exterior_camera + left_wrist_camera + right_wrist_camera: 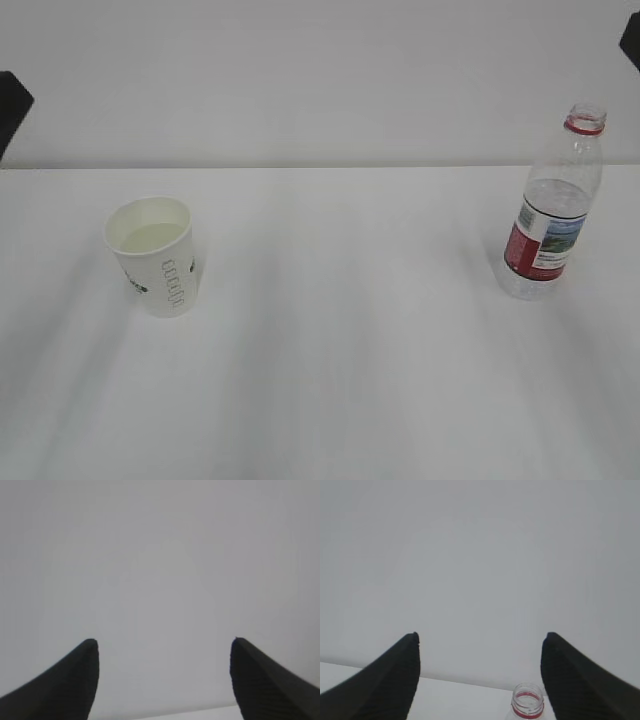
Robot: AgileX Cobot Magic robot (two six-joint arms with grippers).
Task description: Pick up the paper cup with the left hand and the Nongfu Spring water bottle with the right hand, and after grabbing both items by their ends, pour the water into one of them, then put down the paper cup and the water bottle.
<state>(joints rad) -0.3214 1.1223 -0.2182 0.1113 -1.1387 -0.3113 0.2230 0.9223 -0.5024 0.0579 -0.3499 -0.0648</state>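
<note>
- The paper cup [153, 256] stood upright on the left part of the white counter [340, 340], and the exterior view showed pale liquid inside it, which I took to be the water [152, 237].
- The Nongfu Spring water bottle [553, 207] stood upright at the right of the counter, well apart from the cup, uncapped, with clear liquid visible to above its label.
- Judging from that, the pour looked done and both things looked set down; little or nothing seemed left beyond clearing the arms away.
- The left hand's tool [165, 680] was spread wide with nothing between its fingers; its wrist view showed only the plain wall and a sliver of counter, no cup.
- The right hand's tool [480, 680] was likewise spread wide and empty; the bottle's red-ringed mouth sat below it, between the fingers but apart from them.
- Count: one cup, one bottle, two tools. In the exterior view only dark corners at the left and right edges hinted at the arms.
</note>
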